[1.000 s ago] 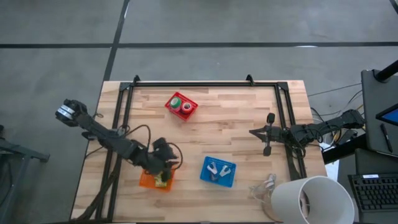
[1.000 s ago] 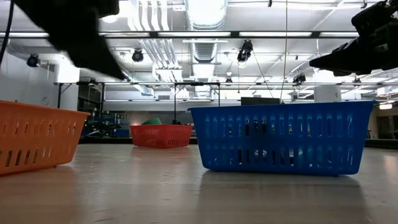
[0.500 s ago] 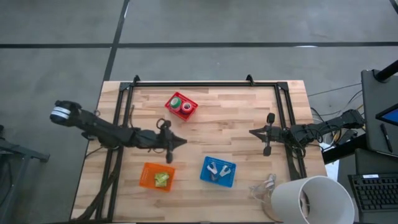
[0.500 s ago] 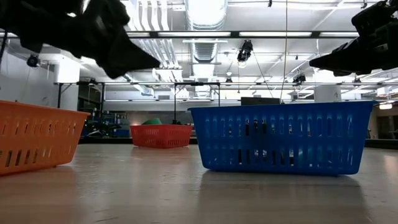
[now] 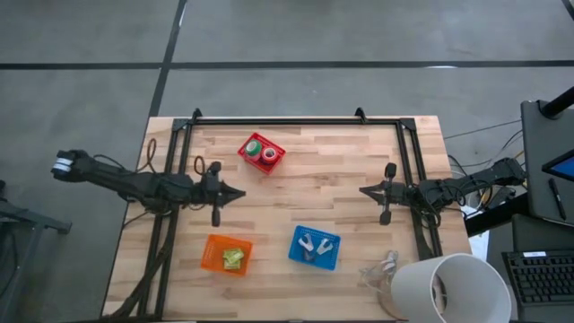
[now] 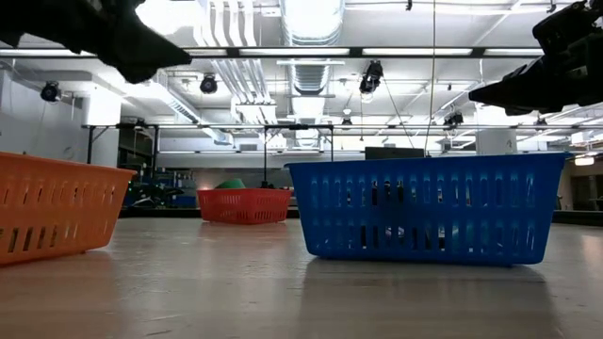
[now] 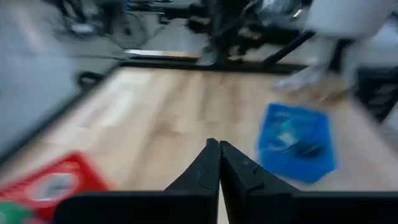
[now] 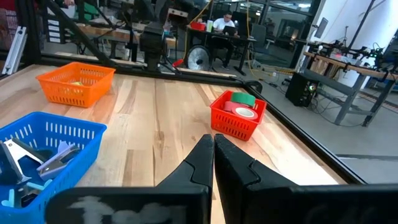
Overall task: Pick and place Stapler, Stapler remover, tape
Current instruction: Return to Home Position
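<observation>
Green tape roll (image 5: 254, 146) and pink-red tape roll (image 5: 268, 154) with a pale centre, both small rings, lie touching side by side inside the small red slotted plastic basket (image 5: 246, 142). That basket stands toward the top middle of the pale wooden plank counter (image 5: 314, 197) in the high view. Neither the rolls nor the basket have moved in the last second.

What differs is the left arm. A second ago its left tool (image 5: 236, 192) hung over the orange slotted plastic basket (image 5: 208, 242). Half a second ago it pointed out near the counter's middle. Now it is drawn back toward the left edge, level above the wood, between the red basket and the orange one and well apart from both. Its two dark fingers are pressed flat together, with no gap and nothing between them, and they touch nothing. In the low view the arm now shows only as a dark shape in the upper left corner.

The right tool (image 5: 363, 190) waits by the right edge exactly as before. Its fingers are also closed on each other and empty, pointing across the counter toward the red basket.

The orange basket holds a small yellow-green item (image 5: 233, 258). The blue slotted plastic basket (image 5: 318, 231) beside it holds silvery metal claw pieces (image 5: 312, 244). Both baskets are unchanged.
</observation>
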You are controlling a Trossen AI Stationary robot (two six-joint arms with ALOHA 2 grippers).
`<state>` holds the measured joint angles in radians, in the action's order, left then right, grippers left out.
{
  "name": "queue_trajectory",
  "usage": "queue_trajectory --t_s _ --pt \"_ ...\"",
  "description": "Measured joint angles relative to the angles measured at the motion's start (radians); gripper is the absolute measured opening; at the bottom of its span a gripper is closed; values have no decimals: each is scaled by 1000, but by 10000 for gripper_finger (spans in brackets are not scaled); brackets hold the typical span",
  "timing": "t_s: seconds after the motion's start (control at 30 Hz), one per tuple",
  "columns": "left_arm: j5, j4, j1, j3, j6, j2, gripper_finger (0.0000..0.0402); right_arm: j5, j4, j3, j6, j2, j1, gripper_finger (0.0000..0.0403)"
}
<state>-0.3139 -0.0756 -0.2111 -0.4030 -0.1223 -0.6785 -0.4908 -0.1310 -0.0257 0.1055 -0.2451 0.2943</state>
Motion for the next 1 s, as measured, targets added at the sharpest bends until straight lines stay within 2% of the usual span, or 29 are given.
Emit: queue_trajectory --t_s 0.1,0.23,0.4,0.57,0.83,1.0 --pt "-84 92 1 0 131 53 14 0 0 0 0 0 0 8" --pt "-91 165 0 8 18 78 24 0 0 0 0 0 0 8" --pt "-91 47 -1 78 94 135 30 0 0 0 0 0 0 8" --pt "-92 -34 0 201 114 257 25 0 0 0 0 0 0 8" --pt "-97 -33 0 298 154 452 18 0 0 0 0 0 0 8" --pt "-13 -5 -1 326 129 559 24 0 0 0 0 0 0 8"
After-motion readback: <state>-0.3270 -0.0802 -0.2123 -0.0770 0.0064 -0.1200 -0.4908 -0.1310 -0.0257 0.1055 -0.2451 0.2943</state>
